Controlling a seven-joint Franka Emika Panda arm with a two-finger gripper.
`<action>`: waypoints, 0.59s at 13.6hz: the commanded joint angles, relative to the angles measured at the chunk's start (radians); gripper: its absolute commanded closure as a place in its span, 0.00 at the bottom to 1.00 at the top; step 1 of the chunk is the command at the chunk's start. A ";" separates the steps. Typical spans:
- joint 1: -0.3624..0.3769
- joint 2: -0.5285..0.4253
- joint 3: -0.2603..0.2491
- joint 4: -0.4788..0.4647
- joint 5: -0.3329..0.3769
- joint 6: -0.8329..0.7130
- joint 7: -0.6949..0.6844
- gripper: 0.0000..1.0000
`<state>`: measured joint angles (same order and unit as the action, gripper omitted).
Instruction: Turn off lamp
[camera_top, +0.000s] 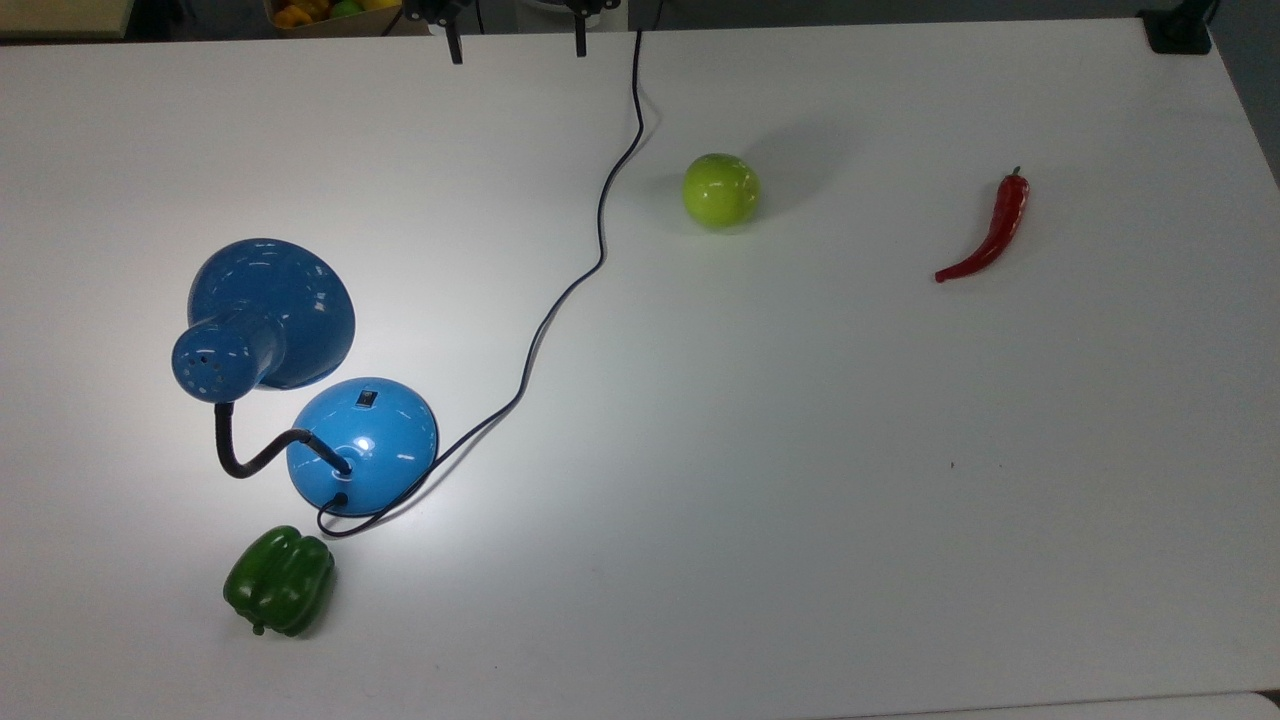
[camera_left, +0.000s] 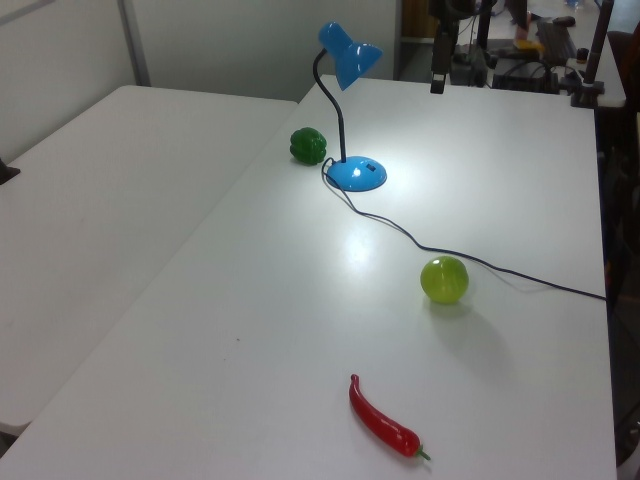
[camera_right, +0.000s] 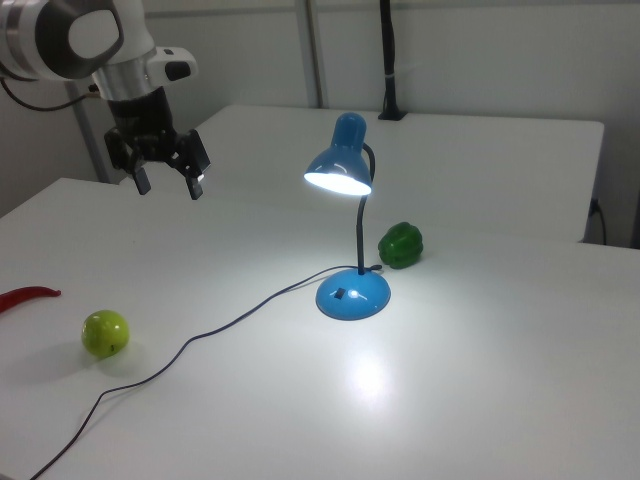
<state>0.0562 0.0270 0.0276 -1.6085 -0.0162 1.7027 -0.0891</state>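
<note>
The blue lamp (camera_top: 362, 445) stands at the top view's left, lit, throwing a bright patch on the white table (camera_top: 800, 480). Its cone shade (camera_top: 268, 318) hangs on a black gooseneck over the dome base (camera_right: 353, 295). A small black switch (camera_top: 366, 399) sits on the base. The black cord (camera_top: 590, 250) runs from the base to the far edge. My gripper (camera_right: 167, 182) hangs open in the air, high and well away from the lamp, at the right view's upper left. Its two fingertips (camera_top: 456, 48) show at the top view's upper edge, and one finger (camera_left: 437, 70) in the left view.
A green bell pepper (camera_top: 279, 580) lies close to the lamp base. A green apple (camera_top: 720, 189) sits mid-table by the cord. A red chili (camera_top: 990, 232) lies at the top view's right. A second table (camera_left: 90, 200) adjoins at the left view's left.
</note>
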 joint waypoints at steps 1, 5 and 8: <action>0.011 -0.018 -0.006 -0.022 -0.010 0.020 -0.015 0.00; 0.011 -0.019 -0.008 -0.022 -0.008 0.018 -0.015 0.00; 0.010 -0.019 -0.014 -0.022 0.002 0.021 -0.023 0.00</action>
<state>0.0563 0.0264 0.0275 -1.6092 -0.0162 1.7027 -0.0896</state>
